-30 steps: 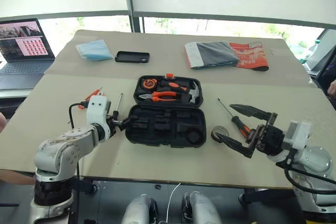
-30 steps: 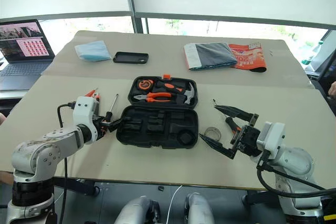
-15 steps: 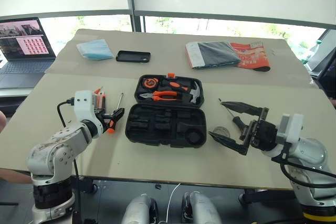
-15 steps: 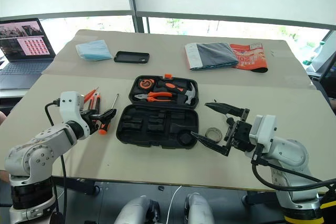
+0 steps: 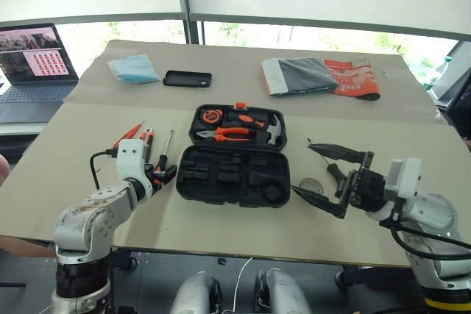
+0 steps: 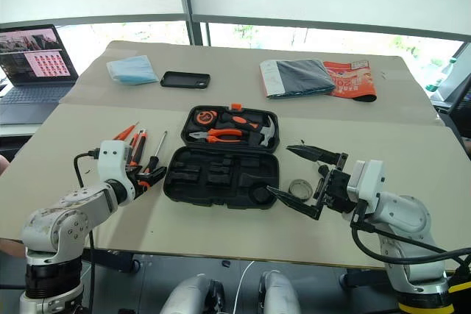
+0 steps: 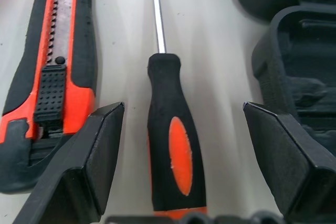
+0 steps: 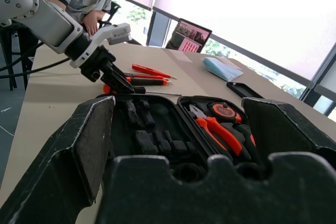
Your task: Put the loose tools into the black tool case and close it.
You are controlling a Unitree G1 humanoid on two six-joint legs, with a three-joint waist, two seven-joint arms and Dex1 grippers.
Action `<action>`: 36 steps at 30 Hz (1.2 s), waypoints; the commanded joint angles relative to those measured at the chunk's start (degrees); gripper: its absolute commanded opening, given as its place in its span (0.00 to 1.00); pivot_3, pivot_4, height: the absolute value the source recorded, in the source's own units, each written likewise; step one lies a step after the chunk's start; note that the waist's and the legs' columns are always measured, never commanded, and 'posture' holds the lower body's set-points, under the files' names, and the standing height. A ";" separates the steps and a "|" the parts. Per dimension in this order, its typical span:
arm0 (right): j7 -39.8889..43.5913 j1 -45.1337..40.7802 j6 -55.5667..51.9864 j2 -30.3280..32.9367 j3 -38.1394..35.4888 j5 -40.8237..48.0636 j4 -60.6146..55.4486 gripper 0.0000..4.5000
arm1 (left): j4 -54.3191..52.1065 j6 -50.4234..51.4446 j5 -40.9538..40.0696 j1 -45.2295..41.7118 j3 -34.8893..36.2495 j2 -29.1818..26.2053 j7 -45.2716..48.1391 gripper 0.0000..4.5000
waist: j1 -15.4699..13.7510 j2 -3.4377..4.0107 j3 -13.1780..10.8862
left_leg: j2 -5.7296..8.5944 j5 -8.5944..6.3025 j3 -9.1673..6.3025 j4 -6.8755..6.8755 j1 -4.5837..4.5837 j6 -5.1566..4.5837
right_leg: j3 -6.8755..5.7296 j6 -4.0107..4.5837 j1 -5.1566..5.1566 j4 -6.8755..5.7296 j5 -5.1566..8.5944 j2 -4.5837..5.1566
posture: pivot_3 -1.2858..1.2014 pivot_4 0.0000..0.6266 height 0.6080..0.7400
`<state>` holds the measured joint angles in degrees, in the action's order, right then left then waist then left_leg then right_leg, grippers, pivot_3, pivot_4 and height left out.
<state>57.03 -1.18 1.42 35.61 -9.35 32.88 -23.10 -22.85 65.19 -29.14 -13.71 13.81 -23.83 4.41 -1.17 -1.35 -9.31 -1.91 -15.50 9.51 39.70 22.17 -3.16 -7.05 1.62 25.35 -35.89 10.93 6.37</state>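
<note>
The left gripper (image 7: 173, 156) is now lowered over the orange-and-black screwdriver (image 7: 169, 145) lying on the table (image 5: 221, 229) just left of the open black tool case (image 5: 234, 159), where half a second ago it was hovering higher and further left. Its fingers (image 7: 97, 156) are standing apart on either side of the handle, not yet gripping it, though they are narrowing slightly. The utility knife (image 7: 50, 72) is lying just beside that screwdriver, with the thin orange screwdriver (image 5: 128, 134) beyond it towards the table's left edge.

The right gripper (image 5: 333, 182) is hanging wide open near the case's right end, over the tape roll (image 5: 309, 184) and a second screwdriver (image 5: 335, 173); it is holding nothing.

This probably means the first pickup is about to happen; every loose tool is still outside the case.
</note>
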 commanded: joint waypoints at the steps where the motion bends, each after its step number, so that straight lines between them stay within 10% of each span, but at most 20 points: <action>1: -0.95 -0.12 -0.33 0.34 -1.16 0.69 -2.53 1.00 | 0.01 1.65 1.20 -2.23 -1.21 0.60 -0.76 0.85 | -0.15 0.00 0.00 | 0.00 0.00 0.00 0.00 0.00 -0.01 | 0.00 0.00 0.00 0.00 0.00 0.00 | 0.52 0.24 1.00; 5: -1.11 0.01 -0.25 0.21 -1.10 0.62 -2.55 1.00 | 2.61 3.41 2.62 -2.97 -2.18 1.99 -2.01 0.85 | -0.38 0.00 0.00 | 0.01 -0.02 0.00 0.00 0.03 -0.04 | -0.02 -0.01 0.00 0.03 0.00 0.00 | 0.52 0.24 1.00; 15: 0.06 0.39 0.13 1.40 -2.80 1.13 -1.78 1.00 | 1.48 -1.32 3.85 -1.96 2.30 3.33 -1.13 0.19 | -0.79 0.00 0.00 | 0.01 -0.04 0.00 0.00 0.02 -0.06 | -0.02 -0.01 0.00 0.05 0.00 0.03 | 0.52 0.24 1.00; 22: -0.19 1.48 -0.40 1.75 -3.95 1.53 -2.82 1.00 | -0.43 -18.90 -1.21 -3.06 7.78 3.87 10.10 0.20 | -1.00 -0.04 -0.03 | 0.00 -0.02 -0.01 0.01 0.22 -0.03 | -0.04 0.00 0.19 0.06 0.00 0.05 | 0.52 0.24 1.00; 29: -1.06 2.43 -2.94 3.83 -7.17 2.76 -2.96 1.00 | 12.22 -53.22 14.95 -9.83 -15.91 -18.96 49.66 0.20 | -1.34 0.03 0.01 | 0.07 0.01 0.07 0.12 0.76 0.03 | -0.15 0.02 0.77 -0.01 0.00 -0.01 | 0.52 0.24 1.00; 36: -0.25 3.94 -3.03 4.53 -8.17 2.95 -2.01 1.00 | 38.54 -73.56 28.13 -28.14 -30.17 -16.62 61.11 0.20 | -1.13 0.04 0.00 | 0.06 0.22 0.11 0.16 0.98 -0.59 | -0.16 -0.03 0.90 0.08 -0.03 -0.26 | 0.52 0.24 1.00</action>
<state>56.63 2.88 -1.91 39.95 -16.23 35.04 -24.08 11.14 -4.11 -4.56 -38.23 -14.73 -41.49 64.94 -2.30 -1.30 -9.31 -1.84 -15.26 9.62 39.88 23.18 -3.82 -7.22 1.59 26.24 -35.80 10.90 6.05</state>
